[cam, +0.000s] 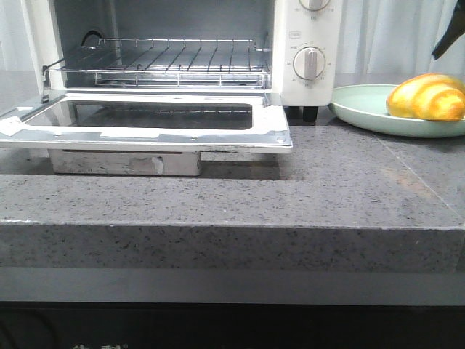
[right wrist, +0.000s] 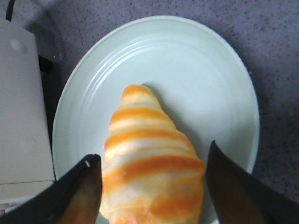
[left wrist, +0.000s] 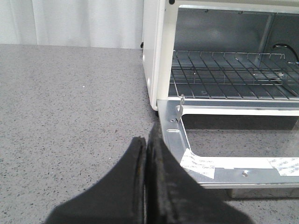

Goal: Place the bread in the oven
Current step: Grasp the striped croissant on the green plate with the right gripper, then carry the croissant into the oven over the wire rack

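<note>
The bread [cam: 427, 97], a glossy yellow roll with orange stripes, lies on a pale green plate [cam: 363, 109] to the right of the oven [cam: 290, 43]. The oven's glass door [cam: 145, 134] is folded down flat and its wire rack [cam: 160, 62] is bare. In the right wrist view my right gripper [right wrist: 153, 154] is open and straddles the bread [right wrist: 149, 163], one finger on each side. Only a dark tip of it [cam: 447, 43] shows in the front view. My left gripper [left wrist: 145, 142] is shut and empty, well above the counter, off to the left and out of the front view.
The grey stone counter [cam: 349, 189] has its front edge near the camera. The oven's dials [cam: 310, 64] and black feet [cam: 309, 113] stand close to the plate's left rim [right wrist: 70, 107]. White curtains hang behind.
</note>
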Action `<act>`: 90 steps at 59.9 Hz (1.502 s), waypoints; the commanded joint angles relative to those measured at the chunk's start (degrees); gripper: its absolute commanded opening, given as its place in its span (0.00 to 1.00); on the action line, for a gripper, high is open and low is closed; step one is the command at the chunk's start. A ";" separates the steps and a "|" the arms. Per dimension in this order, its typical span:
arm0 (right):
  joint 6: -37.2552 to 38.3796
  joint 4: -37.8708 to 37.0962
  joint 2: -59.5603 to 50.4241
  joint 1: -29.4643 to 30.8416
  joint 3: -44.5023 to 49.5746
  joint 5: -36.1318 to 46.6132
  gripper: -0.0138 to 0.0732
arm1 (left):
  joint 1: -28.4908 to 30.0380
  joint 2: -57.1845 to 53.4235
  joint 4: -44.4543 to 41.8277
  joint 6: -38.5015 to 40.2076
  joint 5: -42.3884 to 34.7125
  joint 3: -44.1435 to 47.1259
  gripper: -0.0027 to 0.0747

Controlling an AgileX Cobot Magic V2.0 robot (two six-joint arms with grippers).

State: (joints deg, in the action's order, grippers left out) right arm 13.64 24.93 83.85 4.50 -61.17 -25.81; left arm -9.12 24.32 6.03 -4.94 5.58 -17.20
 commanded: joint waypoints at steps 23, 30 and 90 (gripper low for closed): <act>-0.98 1.13 1.82 0.29 -3.97 -3.38 0.73 | 0.07 0.26 0.22 0.13 -5.89 -1.60 0.01; -1.10 1.24 2.86 0.17 -3.97 -4.27 0.73 | 0.07 0.26 0.22 0.13 -5.89 -1.60 0.01; -4.95 4.66 -13.43 -0.56 -0.74 -11.73 0.15 | 0.07 0.26 0.22 0.13 -5.89 -1.60 0.01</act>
State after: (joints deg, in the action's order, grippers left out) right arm 10.13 28.46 74.97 4.50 -62.18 -38.26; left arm -9.12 24.32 6.03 -4.94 4.83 -17.20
